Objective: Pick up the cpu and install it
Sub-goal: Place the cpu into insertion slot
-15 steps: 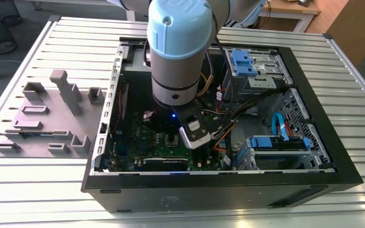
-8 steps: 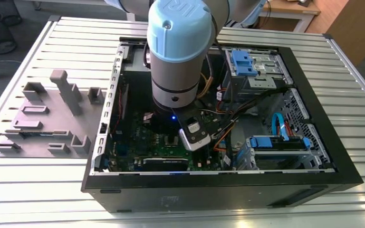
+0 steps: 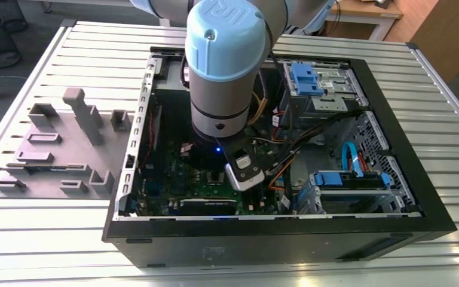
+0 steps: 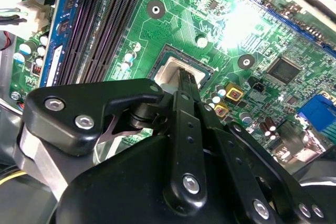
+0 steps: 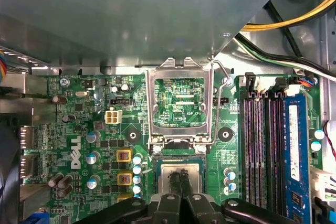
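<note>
The cpu [image 5: 168,174] is a small silvery square lying flat in the socket on the green motherboard [image 5: 79,129]; in the second wrist view the cpu [image 4: 169,73] shows as a pale square inside the dark socket border. My gripper [image 5: 179,178] hangs right over its middle, its two thin black fingers pressed together with nothing between them. The gripper [image 4: 186,77] tips sit at or just above the chip's top; contact cannot be told. The hinged metal socket frame [image 5: 178,103] stands flipped open beside the socket. In the exterior view my arm [image 3: 225,66] reaches down into the open computer case [image 3: 277,230].
Black memory slots [image 5: 260,145] and a blue one run along one side of the socket. Yellow and black cables [image 5: 283,22] cross a corner of the case. Grey plastic fixture blocks [image 3: 62,149] stand on the slatted table at the exterior view's left. Blue drive brackets [image 3: 305,78] sit inside the case.
</note>
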You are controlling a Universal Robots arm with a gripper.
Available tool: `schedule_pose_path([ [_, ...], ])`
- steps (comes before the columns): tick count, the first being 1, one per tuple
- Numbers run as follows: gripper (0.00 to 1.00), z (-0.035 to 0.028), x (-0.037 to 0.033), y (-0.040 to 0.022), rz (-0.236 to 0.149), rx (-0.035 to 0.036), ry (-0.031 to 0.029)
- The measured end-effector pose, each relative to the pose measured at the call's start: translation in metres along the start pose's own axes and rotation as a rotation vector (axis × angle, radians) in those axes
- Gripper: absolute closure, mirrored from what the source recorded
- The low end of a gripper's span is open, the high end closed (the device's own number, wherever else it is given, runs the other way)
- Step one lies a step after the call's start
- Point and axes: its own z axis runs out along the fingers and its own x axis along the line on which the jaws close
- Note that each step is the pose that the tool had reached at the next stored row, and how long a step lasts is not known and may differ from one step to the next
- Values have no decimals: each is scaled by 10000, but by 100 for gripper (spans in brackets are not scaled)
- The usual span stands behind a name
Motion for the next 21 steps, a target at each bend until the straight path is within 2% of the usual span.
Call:
schedule_pose_path([
  [13, 89, 3, 0, 1, 0, -7, -4],
  [15, 89, -26, 0, 2, 1, -8, -3],
  [21, 89, -180, -2, 9, 0, -3, -1],
])
